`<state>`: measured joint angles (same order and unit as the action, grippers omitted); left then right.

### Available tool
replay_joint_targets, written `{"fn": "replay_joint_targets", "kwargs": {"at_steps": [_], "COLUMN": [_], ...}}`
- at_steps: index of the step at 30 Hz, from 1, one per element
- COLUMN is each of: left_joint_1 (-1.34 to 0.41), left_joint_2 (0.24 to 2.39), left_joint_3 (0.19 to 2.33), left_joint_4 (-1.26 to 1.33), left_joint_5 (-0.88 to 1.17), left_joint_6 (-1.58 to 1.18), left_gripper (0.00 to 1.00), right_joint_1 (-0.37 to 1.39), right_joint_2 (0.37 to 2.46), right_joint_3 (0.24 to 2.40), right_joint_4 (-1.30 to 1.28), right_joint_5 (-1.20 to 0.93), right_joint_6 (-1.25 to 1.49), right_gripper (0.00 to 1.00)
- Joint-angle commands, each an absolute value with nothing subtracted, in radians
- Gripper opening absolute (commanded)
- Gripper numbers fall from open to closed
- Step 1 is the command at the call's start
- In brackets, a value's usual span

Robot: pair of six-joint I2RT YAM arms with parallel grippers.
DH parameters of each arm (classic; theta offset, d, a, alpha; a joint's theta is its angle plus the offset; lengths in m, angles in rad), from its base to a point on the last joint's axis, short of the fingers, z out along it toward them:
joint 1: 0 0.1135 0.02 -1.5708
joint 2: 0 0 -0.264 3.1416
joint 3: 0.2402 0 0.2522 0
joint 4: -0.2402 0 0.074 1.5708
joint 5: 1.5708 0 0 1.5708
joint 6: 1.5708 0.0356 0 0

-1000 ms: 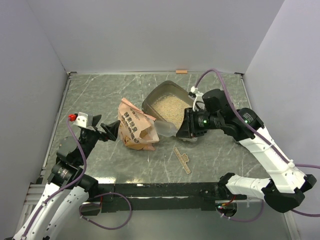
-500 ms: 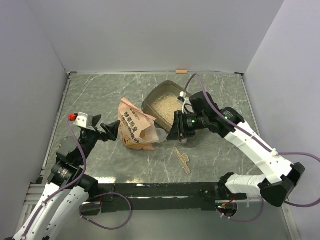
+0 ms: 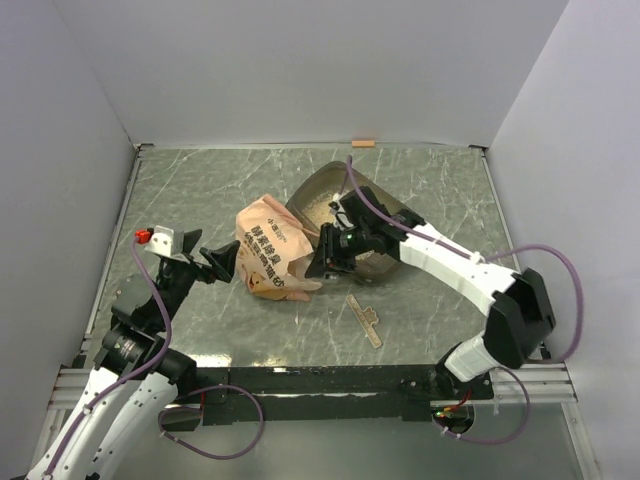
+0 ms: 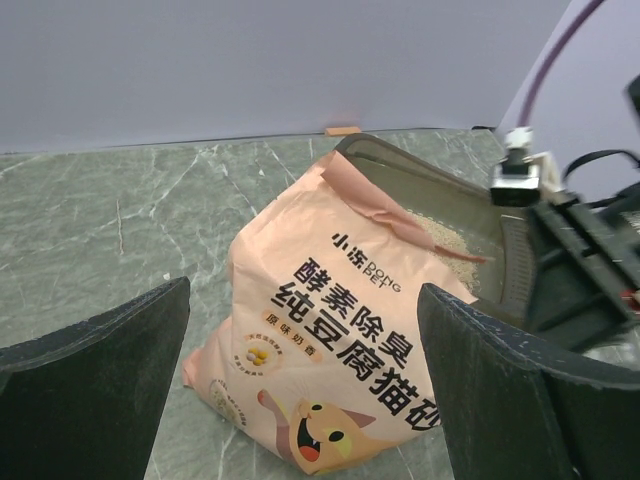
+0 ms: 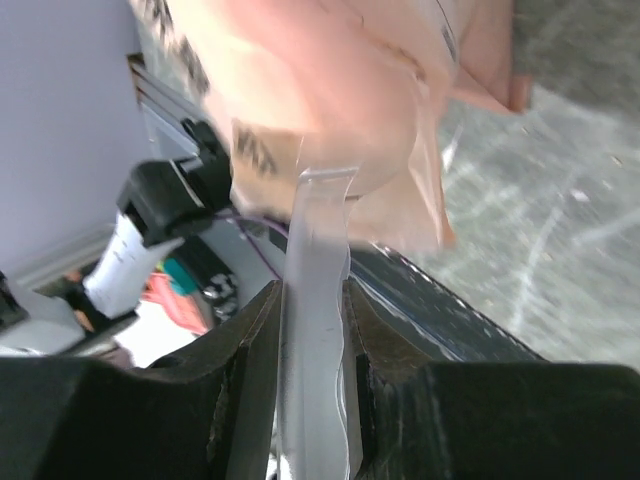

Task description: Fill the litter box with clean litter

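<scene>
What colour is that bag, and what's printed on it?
The bag is orange-pink with dark Chinese lettering and a cartoon cat; clearest in the left wrist view.

Soft, even light with only faint shadows. The right wrist view is blurred, the bag (image 5: 330, 90) smeared pink. Other views are sharp.

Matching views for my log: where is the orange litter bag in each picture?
Top external: the bag lies left of centre on the table.
Left wrist: bag at centre and lower centre, printed face up.
Right wrist: bag is a blurred pink mass across the top.
Shared landmark: the green marbled table under it, seen in all three.
</scene>
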<state>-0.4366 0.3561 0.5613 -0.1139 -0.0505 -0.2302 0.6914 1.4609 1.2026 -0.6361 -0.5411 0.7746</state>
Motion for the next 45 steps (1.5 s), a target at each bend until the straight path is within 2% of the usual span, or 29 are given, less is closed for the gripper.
{"fn": "replay_joint_targets", "kwargs": {"at_steps": [1,10,17,24,34,45], "left_joint_1": [-0.440,-0.440,-0.439,-0.439,-0.439,-0.440], "left_joint_2": [0.350,0.357,0.364,0.373,0.382,0.390], "left_joint_3": [0.584,0.584,0.584,0.584,0.583,0.581], "left_joint_4": [-0.072,-0.075,-0.074,-0.075,-0.075,-0.066], "left_joint_5": [-0.044,-0.055,-0.055,-0.048,-0.040,-0.017], "left_joint_6": [-0.233,-0.227,-0.222,-0.221,-0.219,-0.218], "left_gripper": [0.99,0.99,0.99,0.99,0.99,0.99], "right_joint_1": [0.693,0.692,0.693,0.692,0.690,0.684], "right_joint_2": [1.581,1.694,1.621,1.526,1.378,1.198], "right_joint_3": [1.172,1.065,0.873,0.726,0.528,0.350], "right_joint_4": [-0.511,-0.218,0.188,0.457,0.701,0.850], "right_joint_5": [-0.603,-0.663,-0.670,-0.678,-0.661,-0.603], "right_joint_6": [0.876,0.968,0.997,1.019,1.064,1.152], "right_gripper": [0.00,0.00,0.00,0.00,0.00,0.00]}}
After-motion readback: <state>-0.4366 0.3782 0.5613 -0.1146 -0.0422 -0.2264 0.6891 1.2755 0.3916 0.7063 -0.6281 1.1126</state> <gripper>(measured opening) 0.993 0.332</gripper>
